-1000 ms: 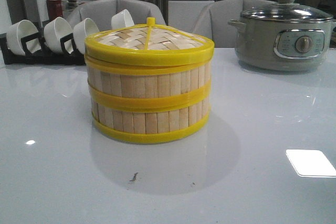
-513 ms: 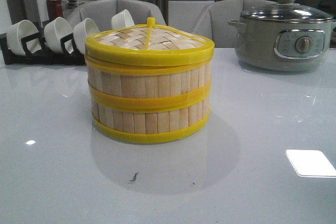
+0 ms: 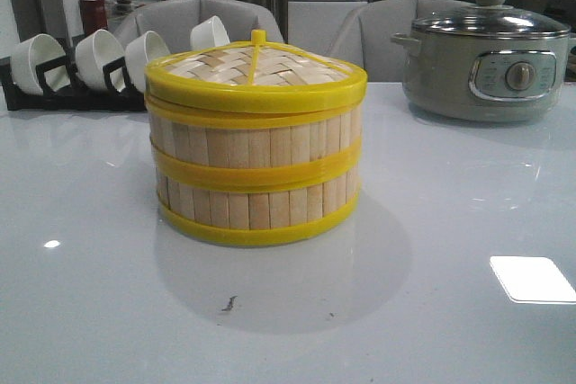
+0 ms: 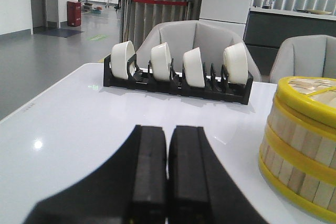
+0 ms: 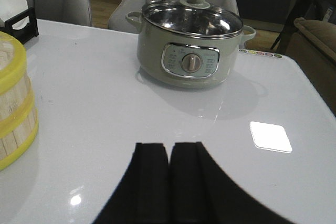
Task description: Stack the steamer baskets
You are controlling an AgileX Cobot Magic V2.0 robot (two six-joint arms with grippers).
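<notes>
Steamer baskets (image 3: 256, 177) stacked flush, woven lid (image 3: 256, 74) on top, mid-surface; stack looks complete. Left gripper (image 4: 167, 169) and right gripper (image 5: 168, 179) pressed closed, empty, clear of it.

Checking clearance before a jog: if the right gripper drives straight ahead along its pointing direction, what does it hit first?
Most likely the grey electric pot. The right gripper, shut and empty, points across bare table almost straight at it. The steamer baskets sit off to the side, outside that line. Depth is unclear.
</notes>
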